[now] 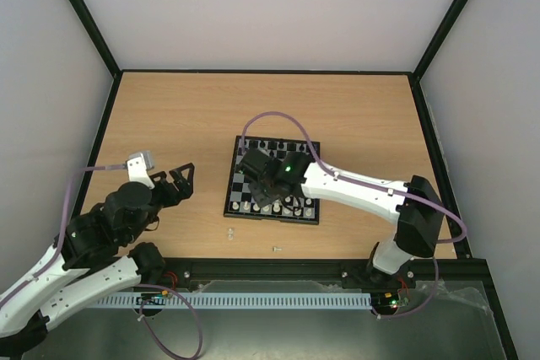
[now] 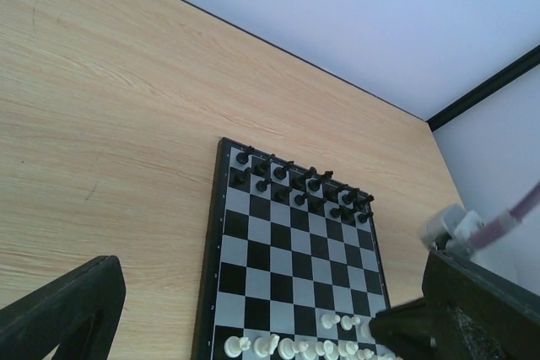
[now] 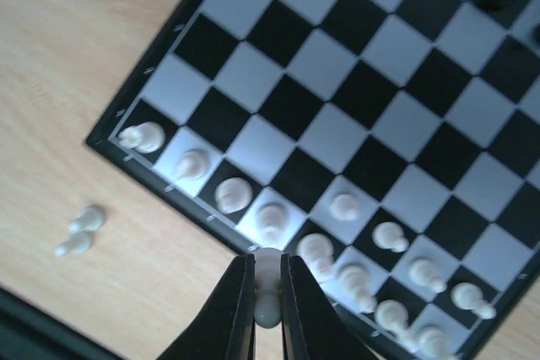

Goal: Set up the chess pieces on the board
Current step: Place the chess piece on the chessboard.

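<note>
The board [image 1: 240, 176] lies mid-table, with black pieces [image 1: 274, 144] on its far rows and white pieces [image 1: 295, 204] on its near rows. My right gripper [image 1: 268, 191] hovers over the board's near left part. In the right wrist view it [image 3: 267, 263] is shut on a white pawn [image 3: 267, 292], held above the board's edge beside the white back row [image 3: 232, 194]. My left gripper [image 1: 181, 180] is open and empty, left of the board. The left wrist view shows the board [image 2: 287, 250], black rows [image 2: 299, 183] and white pieces [image 2: 295, 347].
Two loose white pieces [image 3: 80, 232] lie on the wood just off the board's near edge, also in the top view [image 1: 228, 233]. Another small piece [image 1: 276, 249] lies near the table's front rail. Black frame posts and white walls bound the table.
</note>
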You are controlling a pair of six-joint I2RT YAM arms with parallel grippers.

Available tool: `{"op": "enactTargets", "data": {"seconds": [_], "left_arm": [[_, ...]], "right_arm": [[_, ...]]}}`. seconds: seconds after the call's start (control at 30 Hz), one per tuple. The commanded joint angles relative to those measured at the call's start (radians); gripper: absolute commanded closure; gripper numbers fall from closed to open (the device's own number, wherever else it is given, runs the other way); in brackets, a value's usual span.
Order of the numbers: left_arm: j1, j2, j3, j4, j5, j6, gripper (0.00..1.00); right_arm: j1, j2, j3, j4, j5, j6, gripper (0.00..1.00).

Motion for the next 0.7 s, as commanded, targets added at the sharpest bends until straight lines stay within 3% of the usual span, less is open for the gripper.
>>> {"op": "enactTargets", "data": {"seconds": [0.0, 0.2, 0.67], "left_arm": [[0.000, 0.023, -0.013, 0.027, 0.004, 0.011, 0.01], [0.000, 0.042, -0.019, 0.034, 0.011, 0.010, 0.01], [0.001, 0.051, -0.034, 0.045, 0.019, 0.008, 0.00]], "right_arm": [[-0.066, 0.005, -0.020, -0.053, 0.016, -0.059, 0.93], [-0.124, 0.075, -0.028, -0.021, -0.001, -0.091, 0.93], [-0.132, 0.201, -0.049, 0.050, -0.053, -0.116, 0.93]]}}
